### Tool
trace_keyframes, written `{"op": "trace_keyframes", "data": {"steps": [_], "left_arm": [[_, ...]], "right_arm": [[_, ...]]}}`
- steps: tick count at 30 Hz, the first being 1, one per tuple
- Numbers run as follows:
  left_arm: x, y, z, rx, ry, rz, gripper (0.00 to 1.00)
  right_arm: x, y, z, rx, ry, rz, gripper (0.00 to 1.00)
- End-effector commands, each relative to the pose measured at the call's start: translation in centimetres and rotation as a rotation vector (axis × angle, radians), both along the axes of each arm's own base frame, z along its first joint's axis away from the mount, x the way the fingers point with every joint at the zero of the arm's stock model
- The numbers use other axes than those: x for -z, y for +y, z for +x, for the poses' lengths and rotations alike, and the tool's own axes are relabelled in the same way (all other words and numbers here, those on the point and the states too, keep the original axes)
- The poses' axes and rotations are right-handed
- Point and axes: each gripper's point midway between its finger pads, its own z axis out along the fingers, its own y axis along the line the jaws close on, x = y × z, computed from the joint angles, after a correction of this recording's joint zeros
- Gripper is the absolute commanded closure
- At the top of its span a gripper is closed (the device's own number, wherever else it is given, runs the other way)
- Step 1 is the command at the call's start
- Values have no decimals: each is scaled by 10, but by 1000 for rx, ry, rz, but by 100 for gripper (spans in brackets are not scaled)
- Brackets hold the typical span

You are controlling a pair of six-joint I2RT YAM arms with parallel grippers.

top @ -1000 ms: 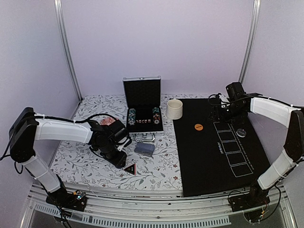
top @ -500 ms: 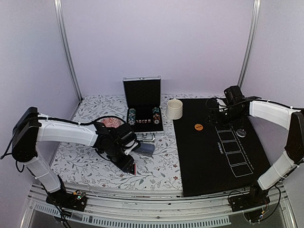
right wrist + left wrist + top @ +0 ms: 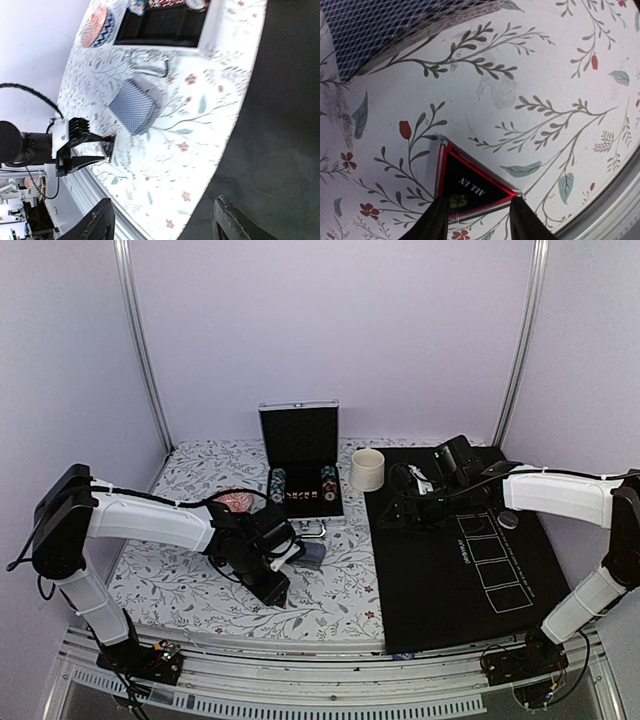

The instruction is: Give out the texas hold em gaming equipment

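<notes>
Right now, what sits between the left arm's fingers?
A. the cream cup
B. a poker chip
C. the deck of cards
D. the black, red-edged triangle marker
D: in the left wrist view one edge of the triangle marker lies on the floral cloth between the two dark fingers, while the deck rests apart from them at the upper left.

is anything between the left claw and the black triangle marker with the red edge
Nothing visible. In the left wrist view the left claw has its fingers straddling the near edge of the black red-edged triangle marker, which lies flat on the floral tablecloth. The blue-backed card deck sits apart.
</notes>
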Motion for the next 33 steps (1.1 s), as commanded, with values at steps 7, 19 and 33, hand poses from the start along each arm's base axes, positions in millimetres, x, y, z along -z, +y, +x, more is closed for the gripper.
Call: {"op": "trace_keyframes", "data": {"steps": [7, 19, 33], "left_arm": [[-10, -11, -2, 21, -14, -44, 54], [-36, -13, 5, 9, -70, -84, 50], [-28, -11, 8, 73, -100, -56, 43]], "right_arm": [[21, 1, -32, -12, 60, -135, 32], [46, -39, -139, 11, 249, -428, 35], [110, -45, -220, 78, 446, -622, 45]]}}
